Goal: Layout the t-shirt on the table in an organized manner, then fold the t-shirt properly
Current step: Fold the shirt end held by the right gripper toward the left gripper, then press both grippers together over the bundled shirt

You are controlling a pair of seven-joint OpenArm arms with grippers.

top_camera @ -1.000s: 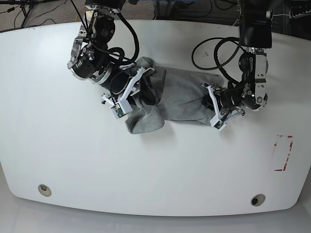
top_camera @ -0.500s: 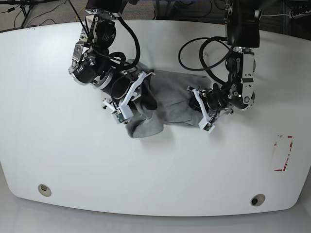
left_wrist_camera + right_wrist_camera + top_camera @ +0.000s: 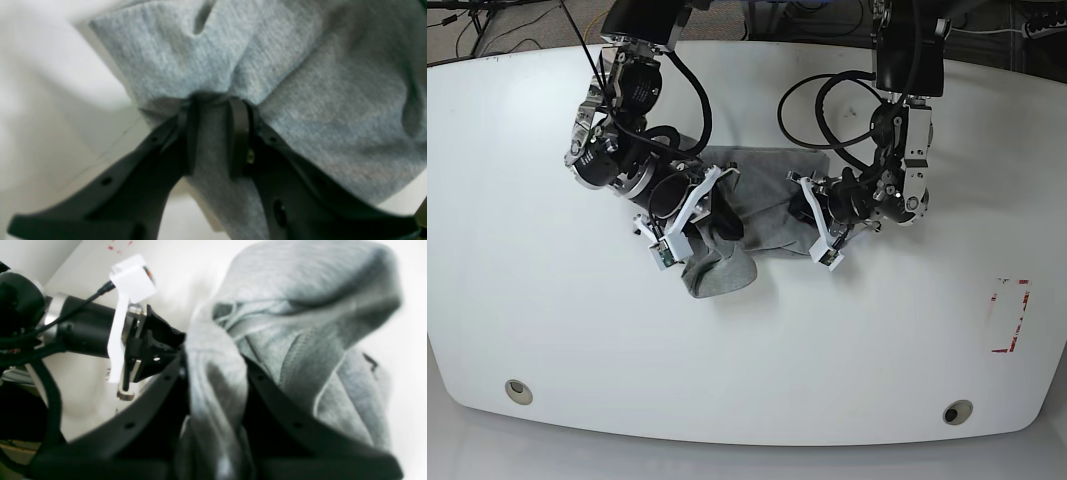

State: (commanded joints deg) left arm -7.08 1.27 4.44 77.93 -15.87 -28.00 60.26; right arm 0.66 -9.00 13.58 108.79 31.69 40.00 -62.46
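Pinching soft, creased grey t-shirt [image 3: 772,200], left gripper [image 3: 211,140] and right gripper [image 3: 217,373], smooth white table [image 3: 727,370].

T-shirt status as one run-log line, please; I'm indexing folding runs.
t-shirt: bunched, unfolded | left gripper: fingers at cloth | right gripper: cloth between fingers | table: beneath

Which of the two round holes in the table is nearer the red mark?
The hole at the base view's lower right; the other is at lower left, far from the mark.
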